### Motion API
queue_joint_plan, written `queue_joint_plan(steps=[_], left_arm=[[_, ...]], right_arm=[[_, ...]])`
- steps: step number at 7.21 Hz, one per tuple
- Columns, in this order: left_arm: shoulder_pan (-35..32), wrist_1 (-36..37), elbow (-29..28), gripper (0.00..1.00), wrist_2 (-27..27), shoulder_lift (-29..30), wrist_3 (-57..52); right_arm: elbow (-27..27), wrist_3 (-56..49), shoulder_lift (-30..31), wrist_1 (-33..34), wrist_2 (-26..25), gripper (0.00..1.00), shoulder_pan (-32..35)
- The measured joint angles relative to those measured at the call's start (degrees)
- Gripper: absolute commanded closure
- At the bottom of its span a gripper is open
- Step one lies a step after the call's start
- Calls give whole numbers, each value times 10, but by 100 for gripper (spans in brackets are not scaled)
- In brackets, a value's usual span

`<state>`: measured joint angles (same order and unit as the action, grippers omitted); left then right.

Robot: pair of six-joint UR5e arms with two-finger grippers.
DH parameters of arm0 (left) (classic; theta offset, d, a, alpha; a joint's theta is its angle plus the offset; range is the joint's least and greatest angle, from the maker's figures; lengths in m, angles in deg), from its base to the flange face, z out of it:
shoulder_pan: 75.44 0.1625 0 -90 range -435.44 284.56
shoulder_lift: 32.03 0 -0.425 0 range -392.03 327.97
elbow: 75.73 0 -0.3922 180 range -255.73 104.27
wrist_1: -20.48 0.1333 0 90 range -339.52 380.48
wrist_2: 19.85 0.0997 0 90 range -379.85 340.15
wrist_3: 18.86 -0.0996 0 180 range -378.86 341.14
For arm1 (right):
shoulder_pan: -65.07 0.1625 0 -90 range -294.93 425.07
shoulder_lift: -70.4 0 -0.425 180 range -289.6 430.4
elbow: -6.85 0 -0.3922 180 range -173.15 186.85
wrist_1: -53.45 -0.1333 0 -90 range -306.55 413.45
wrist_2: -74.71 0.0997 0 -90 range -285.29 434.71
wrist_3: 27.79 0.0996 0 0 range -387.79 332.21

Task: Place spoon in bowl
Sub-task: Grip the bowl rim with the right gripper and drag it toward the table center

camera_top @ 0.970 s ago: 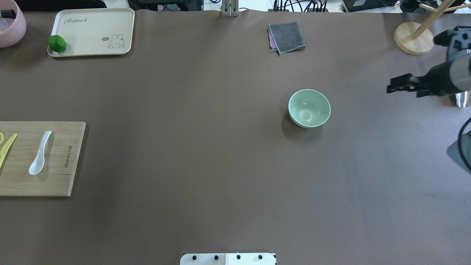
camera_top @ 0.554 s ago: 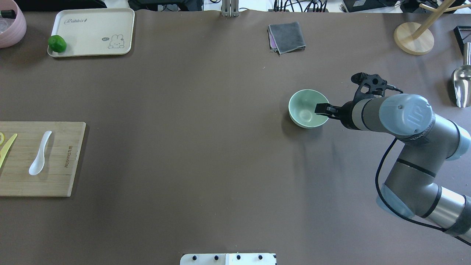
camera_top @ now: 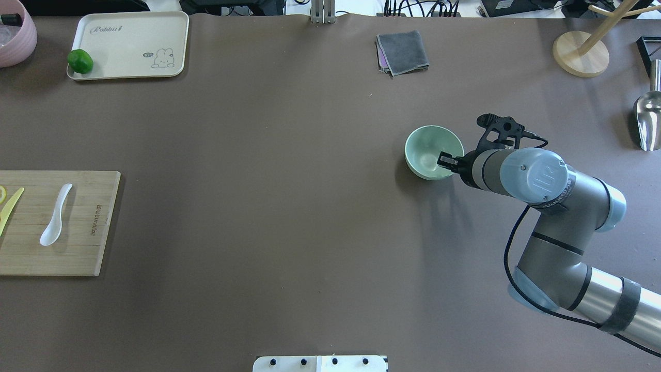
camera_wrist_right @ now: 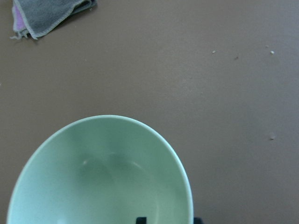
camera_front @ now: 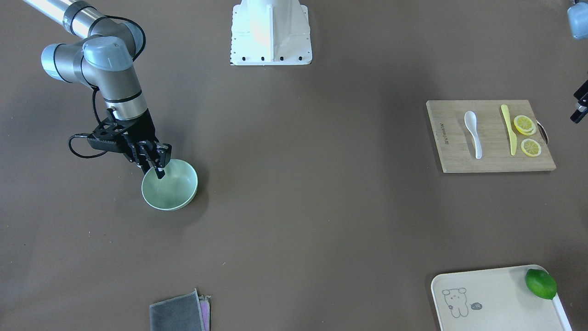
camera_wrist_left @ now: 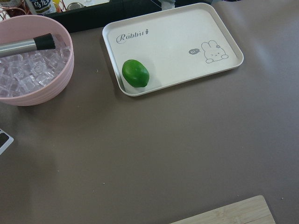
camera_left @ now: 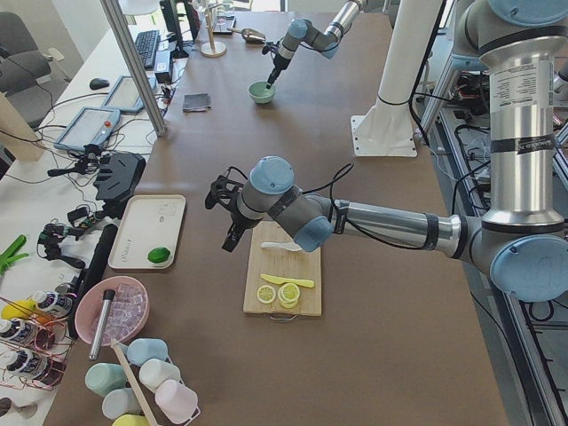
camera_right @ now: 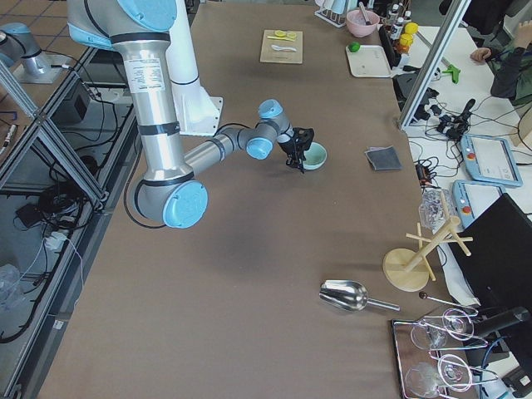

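The white spoon (camera_top: 56, 217) lies on a wooden cutting board (camera_top: 77, 248) at the table's left edge in the top view, on the right in the front view (camera_front: 472, 131). The mint-green bowl (camera_top: 428, 150) stands right of centre and holds nothing. My right gripper (camera_top: 445, 159) is open at the bowl's rim; the right wrist view shows one fingertip (camera_wrist_right: 141, 219) inside the bowl (camera_wrist_right: 93, 177) and one outside. My left gripper (camera_left: 232, 240) hovers beside the board near the spoon (camera_left: 282, 246). Only its edge shows in the front view (camera_front: 579, 103), but it is open.
A yellow knife (camera_front: 507, 128) and lemon slices (camera_front: 523, 124) share the board. A cream tray (camera_top: 129, 46) with a lime (camera_top: 80, 61) and a pink bowl (camera_top: 15, 36) sit far left. A grey cloth (camera_top: 403, 51), wooden stand (camera_top: 581, 51) and metal scoop (camera_top: 648, 119) lie at the back and right.
My right arm has swung in from the table's right edge to the bowl, and its fingers now straddle the rim. The spoon and the bowl have not moved.
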<state>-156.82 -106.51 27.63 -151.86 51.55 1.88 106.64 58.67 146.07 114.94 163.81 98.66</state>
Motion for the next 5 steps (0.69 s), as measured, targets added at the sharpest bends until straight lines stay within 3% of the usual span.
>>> queue_joint_plan(steps=[2,4,5], left_arm=[[2,-2,0,2,0,0,0],[10,-12,0,2,0,-2,9],[15,-18,0,2,0,-2,16]], right_arm=[[-8,32,-60,29,-3,100,-7],[-9,79,-141,111,-9,100,-34],[-12,99,-183,153,-19,85,-61]])
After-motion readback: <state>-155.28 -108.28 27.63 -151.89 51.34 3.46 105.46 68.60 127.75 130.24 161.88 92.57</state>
